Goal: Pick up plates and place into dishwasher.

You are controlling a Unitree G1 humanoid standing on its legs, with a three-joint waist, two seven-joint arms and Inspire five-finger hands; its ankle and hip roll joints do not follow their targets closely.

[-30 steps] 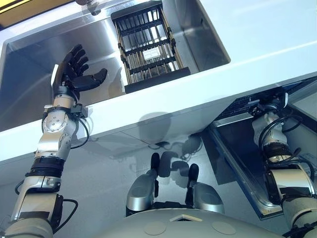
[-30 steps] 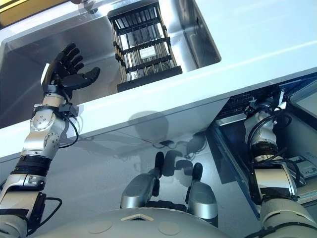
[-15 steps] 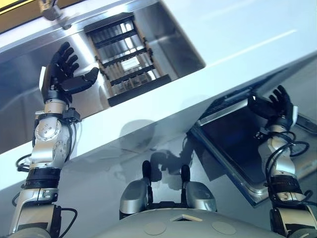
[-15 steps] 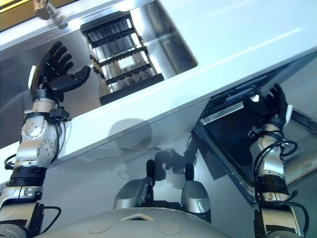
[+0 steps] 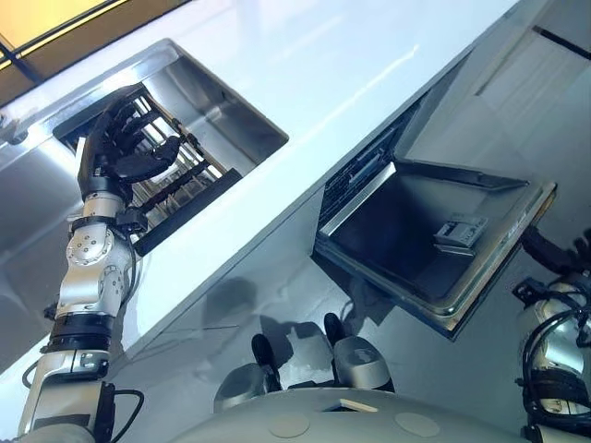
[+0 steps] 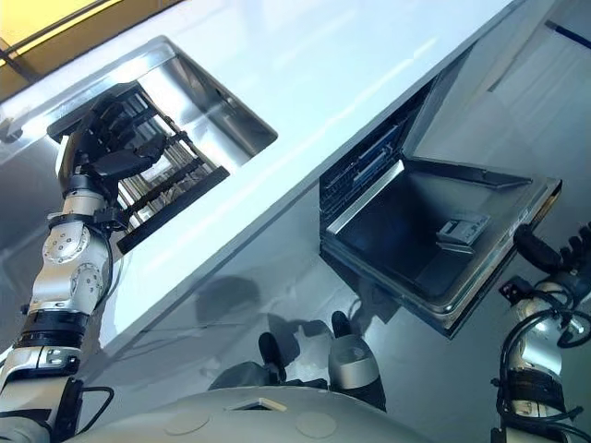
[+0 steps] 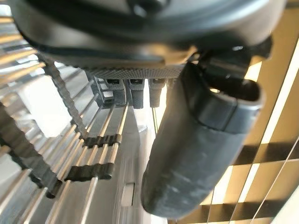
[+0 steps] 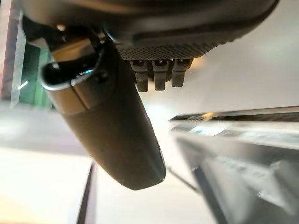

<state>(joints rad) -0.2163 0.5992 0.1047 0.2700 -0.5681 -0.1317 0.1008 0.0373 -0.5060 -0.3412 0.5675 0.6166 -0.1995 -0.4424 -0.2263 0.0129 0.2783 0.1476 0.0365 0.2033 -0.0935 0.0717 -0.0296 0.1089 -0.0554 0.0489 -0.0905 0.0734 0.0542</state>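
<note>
Fingers (image 5: 118, 125) of the left hand (image 5: 115, 159) spread loose, holding nothing, over the rack (image 5: 180, 180) in the sink (image 5: 231, 125), ready to reach for plates; whether any stand there I cannot tell. The right hand (image 6: 554, 257), loose too, hangs by the open dishwasher door (image 5: 416, 231).

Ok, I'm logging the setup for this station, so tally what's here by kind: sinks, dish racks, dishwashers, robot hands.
sink: 1
dish rack: 1
dishwasher: 1
robot hands: 2, the left hand and the right hand
Total: 5
</note>
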